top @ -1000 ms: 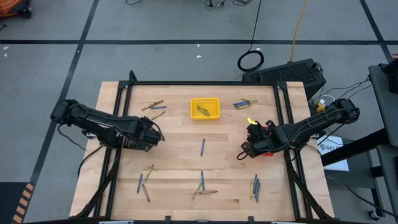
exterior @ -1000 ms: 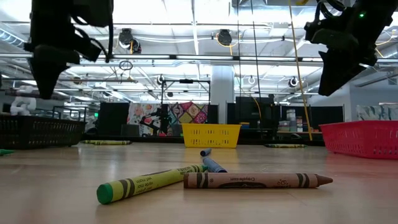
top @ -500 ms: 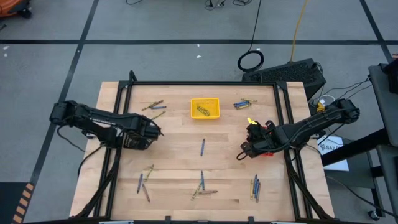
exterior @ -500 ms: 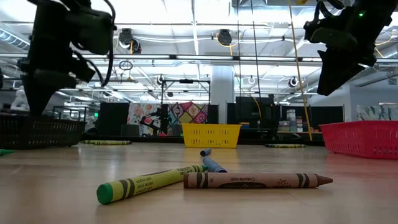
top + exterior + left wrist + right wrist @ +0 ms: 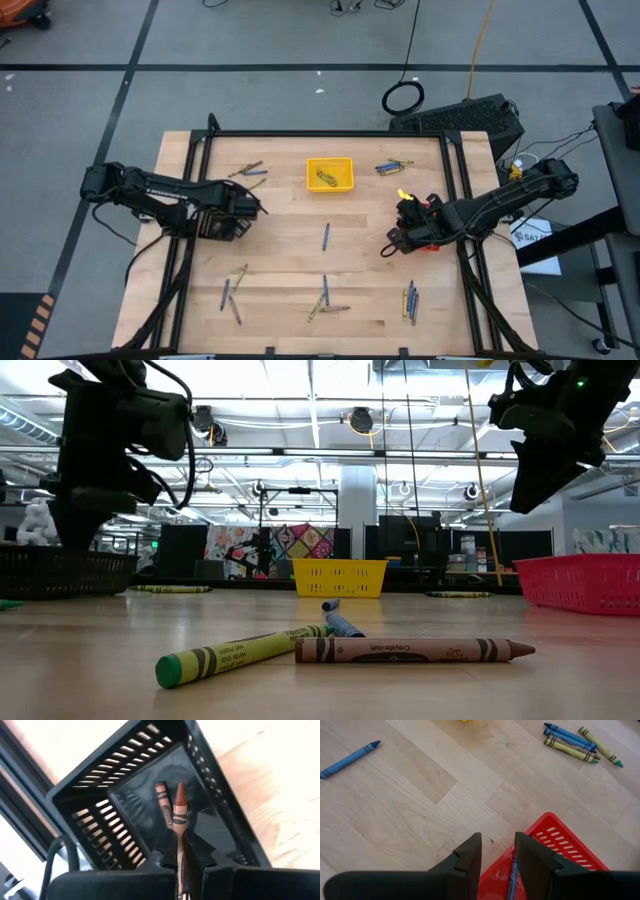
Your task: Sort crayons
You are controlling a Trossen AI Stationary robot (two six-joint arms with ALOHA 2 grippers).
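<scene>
A black tray (image 5: 200, 795) stands at the table's left side, and one brown crayon (image 5: 163, 802) lies in it. My left gripper (image 5: 178, 844) hangs over this tray (image 5: 228, 230), shut on a second brown crayon (image 5: 180, 805). Over the red tray (image 5: 555, 845) at the right, my right gripper (image 5: 497, 851) stands open; a blue crayon (image 5: 511, 877) lies in the tray below its fingers. More crayons lie loose on the wood, among them a blue one (image 5: 325, 236) at the middle and a green (image 5: 240, 655) and a brown one (image 5: 410, 651) near the front. My left gripper pinches the brown crayon's paper-wrapped shaft (image 5: 179, 831) between its two fingers, with the crayon lying along them. The fingers come from above, pointing steeply down. The crayon's pointed tip (image 5: 180, 790) sticks out ahead into the black tray; whether it touches the tray's floor I cannot tell.
A yellow tray (image 5: 330, 174) with crayons in it stands at the far middle. Crayon clusters lie at the far left (image 5: 247, 172), far right (image 5: 393, 166), near left (image 5: 232, 295), near middle (image 5: 325, 298) and near right (image 5: 410, 300). A black frame (image 5: 325, 134) borders the table.
My left gripper has sunk toward the black tray, still holding the brown crayon, and shifted slightly toward the table's left edge. My right gripper has kept still.
</scene>
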